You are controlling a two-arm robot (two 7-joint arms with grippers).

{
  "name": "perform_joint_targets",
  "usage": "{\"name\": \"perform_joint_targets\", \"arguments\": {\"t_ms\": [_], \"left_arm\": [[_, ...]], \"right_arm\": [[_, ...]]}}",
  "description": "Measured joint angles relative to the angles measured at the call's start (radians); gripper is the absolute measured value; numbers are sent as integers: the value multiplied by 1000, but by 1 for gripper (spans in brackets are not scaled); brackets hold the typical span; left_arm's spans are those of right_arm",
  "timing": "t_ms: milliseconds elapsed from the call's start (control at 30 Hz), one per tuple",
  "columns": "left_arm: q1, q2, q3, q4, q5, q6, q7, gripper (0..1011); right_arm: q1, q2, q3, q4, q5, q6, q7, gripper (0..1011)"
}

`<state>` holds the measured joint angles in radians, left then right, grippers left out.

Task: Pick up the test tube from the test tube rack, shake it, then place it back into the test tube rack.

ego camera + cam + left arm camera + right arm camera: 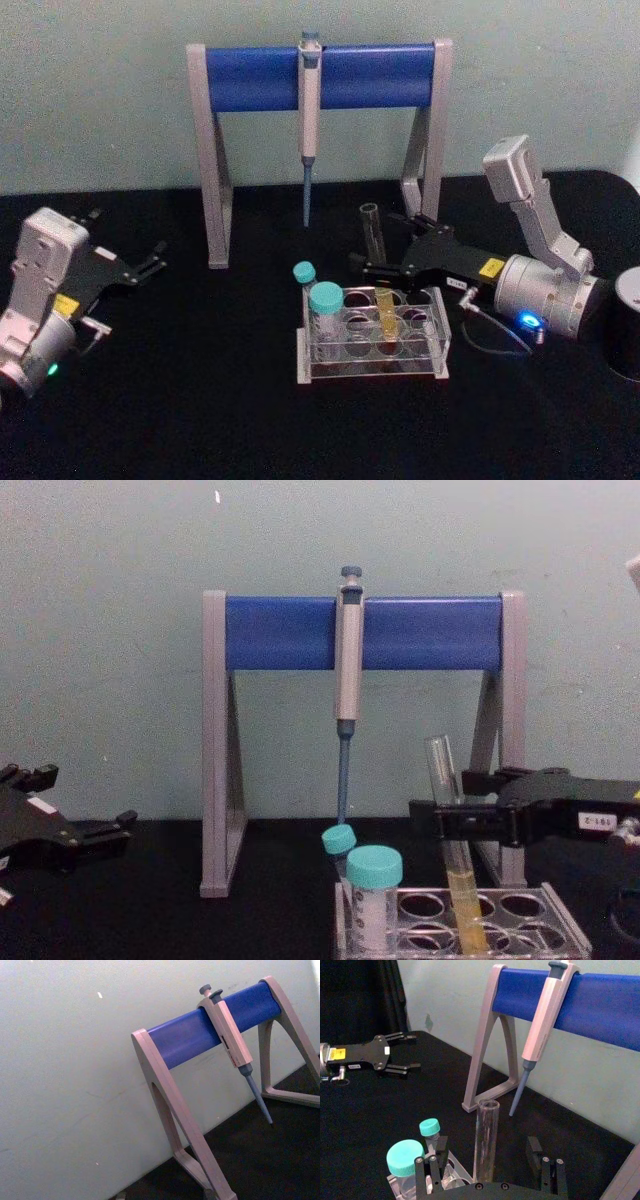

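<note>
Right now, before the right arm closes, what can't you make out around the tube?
1. Right wrist view: lower end of the test tube, hidden behind the body of the open right gripper.
2. Chest view: base of the test tube rack, cut off by the bottom edge, so the tube's seating is unclear.
3. Head view: contents of the teal-capped vials, too small to tell.

Laboratory setting: a grey-and-blue pipette stand (250,78), a pipette (310,110) hanging from its bar, stands on a black counter (200,400) against a pale green wall (100,90). In front of the stand, a clear test tube rack (400,368) holds teal-capped vials (325,300) and a glass test tube (372,232) of yellow liquid.
</note>
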<state>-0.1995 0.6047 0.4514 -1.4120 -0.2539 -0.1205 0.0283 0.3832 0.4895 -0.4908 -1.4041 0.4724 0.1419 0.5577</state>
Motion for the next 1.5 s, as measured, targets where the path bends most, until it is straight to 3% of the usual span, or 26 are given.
{"name": "perform_joint_targets", "arguments": {"t_ms": [1100,1267,1500], "left_arm": [[0,0,0,0,0,0,0,1001],[0,0,0,0,0,0,0,1001],[0,0,0,0,0,0,0,1001]], "right_arm": [[3,-1,-1,8,5,-15,4,1000],[3,-1,-1,7,5,-15,4,903],[3,-1,-1,7,5,-14,3,684]]}}
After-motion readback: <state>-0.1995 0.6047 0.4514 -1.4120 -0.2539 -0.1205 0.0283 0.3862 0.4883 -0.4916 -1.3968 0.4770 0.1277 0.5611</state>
